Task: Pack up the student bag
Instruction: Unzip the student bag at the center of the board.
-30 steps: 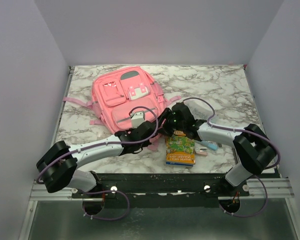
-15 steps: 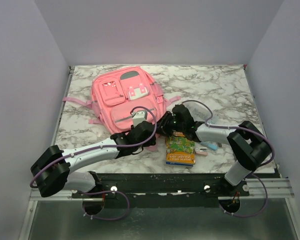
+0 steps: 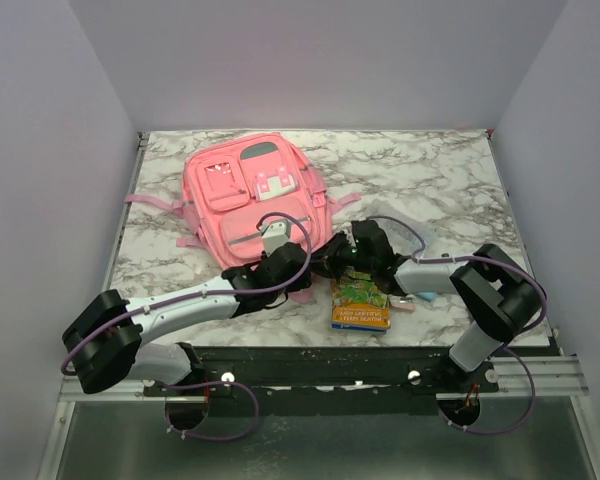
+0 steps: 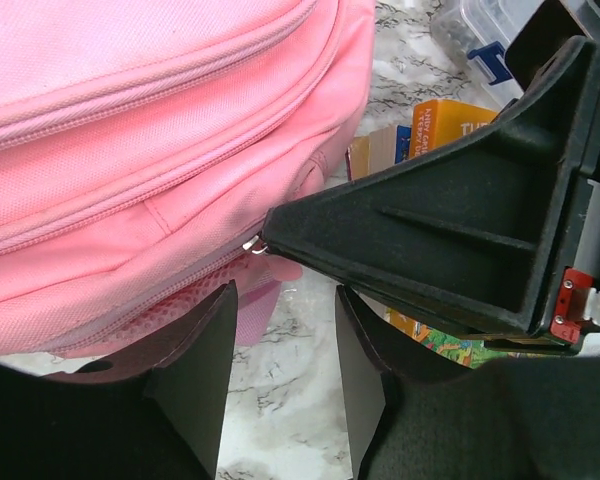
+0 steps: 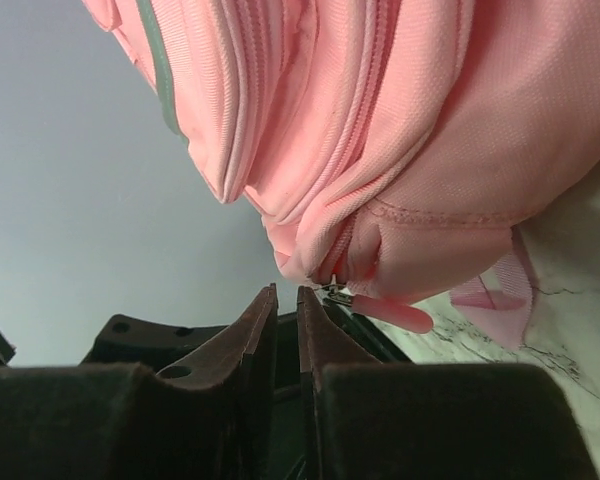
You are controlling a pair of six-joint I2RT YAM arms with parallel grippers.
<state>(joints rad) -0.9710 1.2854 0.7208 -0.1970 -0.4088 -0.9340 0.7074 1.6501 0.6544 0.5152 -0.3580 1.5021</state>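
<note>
Pink student bag [image 3: 255, 200] lies flat on the marble table [image 3: 430, 170], left of centre and toward the far side, with its front pockets facing up. Over the last second the right arm has folded in, bringing the right gripper [image 5: 287, 298] to the bag's near right corner. There the metal zip pull [image 5: 335, 292] and its pink tab [image 5: 390, 315] hang from a zip that looks closed. The jaws have drawn to a narrow slit with the tips right at the pull, but whether they have caught it cannot be told. The left gripper [image 4: 285, 290] waits just beside the same corner, its jaws moderately parted and empty. By these signs the step in hand is opening the zip. Packing has not begun, since the book [image 3: 360, 300] lies on the table near the bag.
</note>
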